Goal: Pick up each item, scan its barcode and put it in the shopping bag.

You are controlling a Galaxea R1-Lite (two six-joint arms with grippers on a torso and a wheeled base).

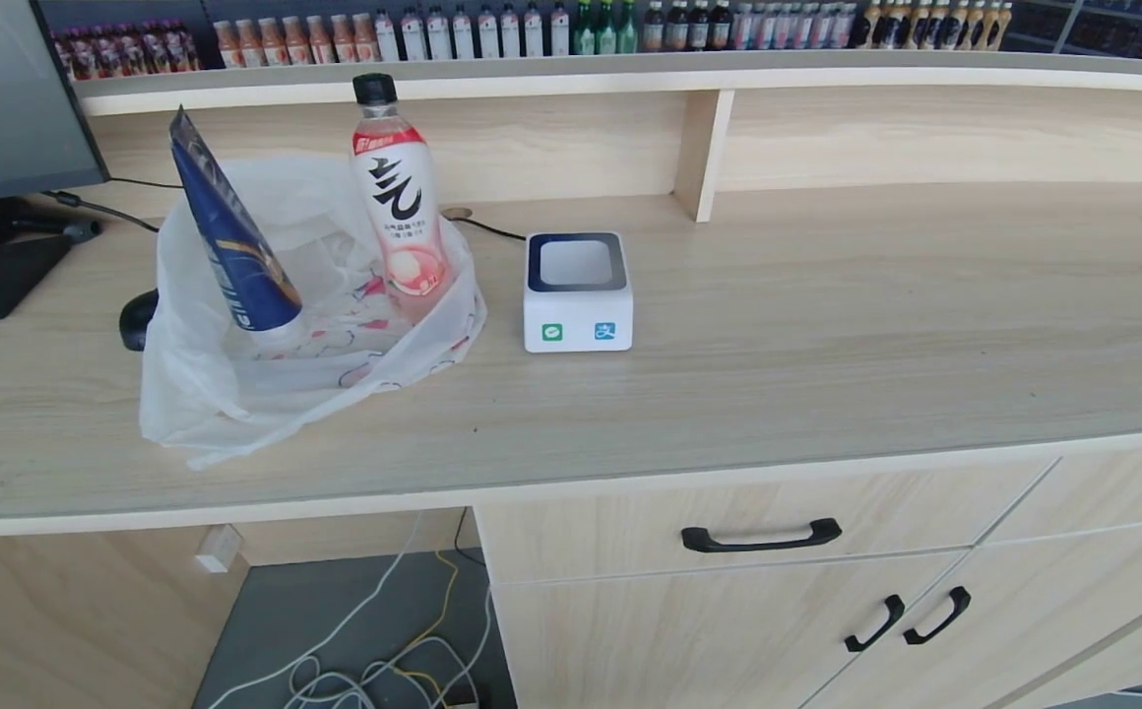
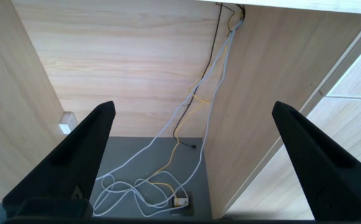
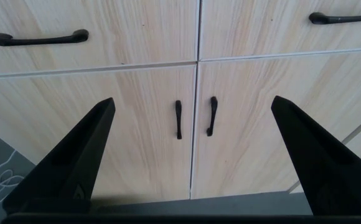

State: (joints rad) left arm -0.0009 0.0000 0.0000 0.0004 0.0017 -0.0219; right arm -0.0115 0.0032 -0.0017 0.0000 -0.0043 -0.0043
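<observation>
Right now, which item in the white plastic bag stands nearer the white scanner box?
The pink black-capped drink bottle; the dark blue pouch leans farther away.

Shop counter [image 1: 827, 325] (bottle shelves [image 1: 571, 28] behind)

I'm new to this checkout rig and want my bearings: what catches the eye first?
A white bag sits on the counter's left part, holding an upright pink bottle and a leaning blue pouch. A white scanner stands just right of it. Below the counter, the open left gripper faces floor cables, the open right gripper cabinet doors.
</observation>
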